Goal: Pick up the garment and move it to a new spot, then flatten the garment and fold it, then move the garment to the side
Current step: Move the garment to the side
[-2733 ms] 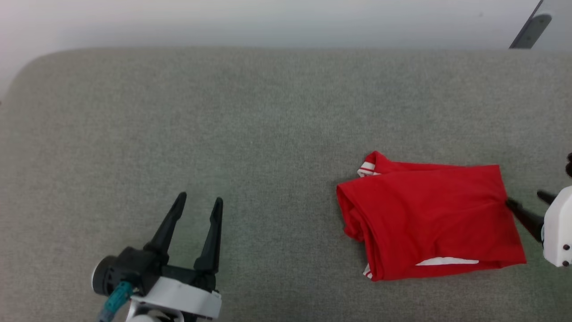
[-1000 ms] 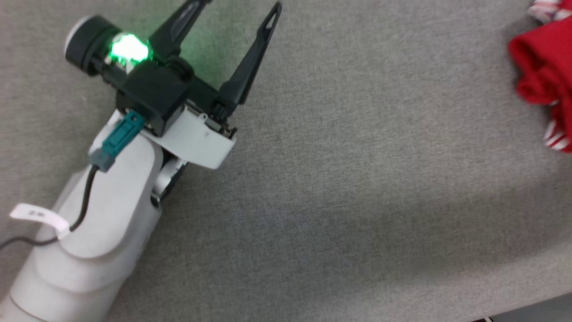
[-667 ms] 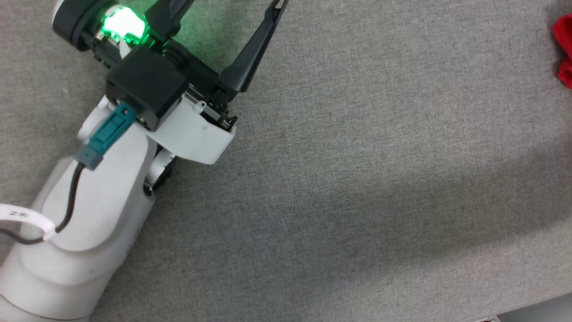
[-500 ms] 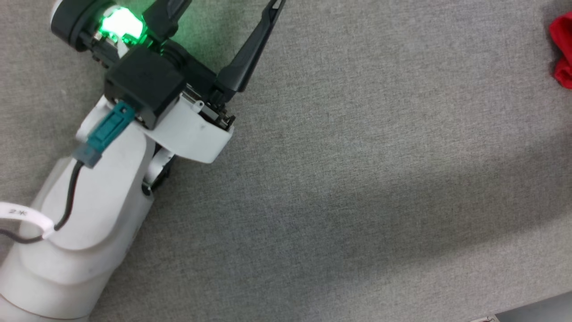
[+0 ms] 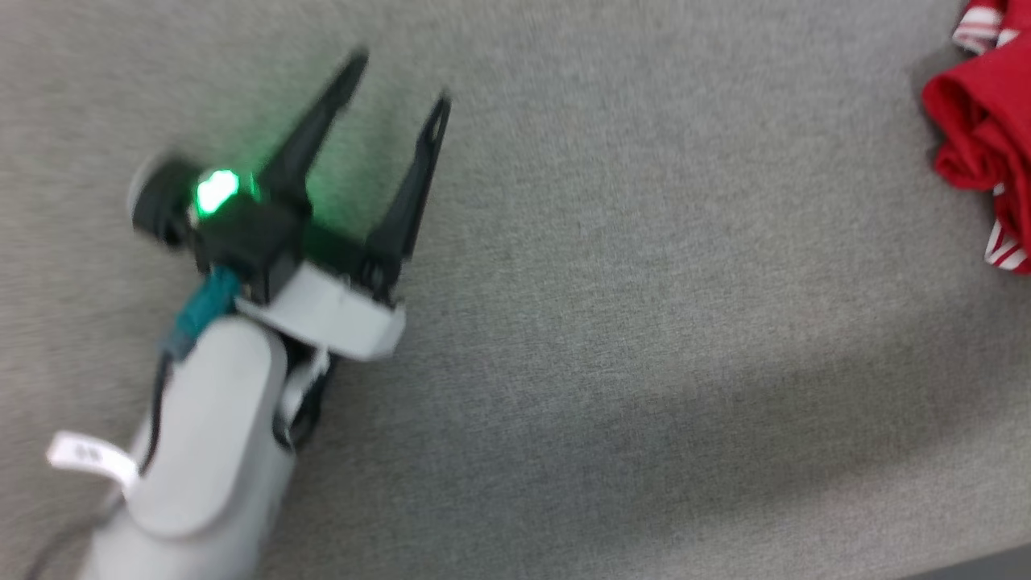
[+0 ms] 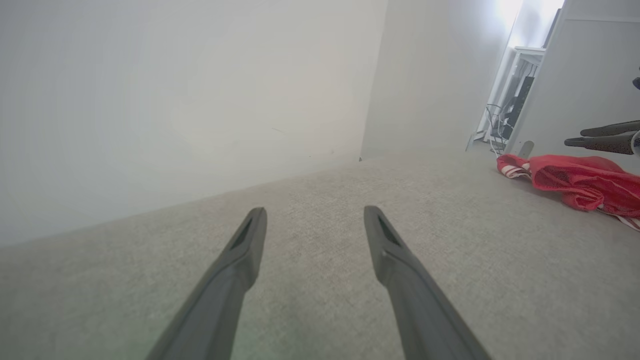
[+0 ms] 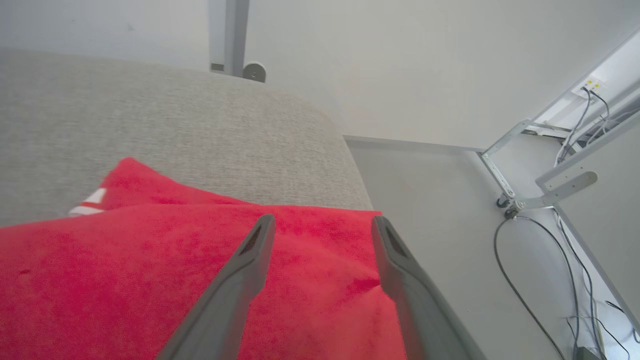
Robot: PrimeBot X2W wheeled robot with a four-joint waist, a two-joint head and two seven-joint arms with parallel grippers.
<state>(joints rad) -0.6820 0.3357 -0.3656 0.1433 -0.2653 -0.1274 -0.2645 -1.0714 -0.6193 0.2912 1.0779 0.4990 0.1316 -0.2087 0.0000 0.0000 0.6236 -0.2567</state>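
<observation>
We see the folded red jersey (image 7: 125,270) (striped trim peeking out) at right end of the grey fabric surface (image 5: 644,322), our R gripper (image 7: 322,220) spread over it, grasping nothing, L gripper (image 5: 400,80) splayed, empty, well apart.

You've got red cloth here: the garment (image 7: 125,260), soft, slightly fuzzy, matt. Under it the table cover (image 5: 644,282) reads as coarse grey woven fabric. The left gripper (image 5: 400,79) has matt dark plastic fingers (image 6: 400,270); its forearm shell (image 5: 209,451) looks smooth, pale plastic.
</observation>
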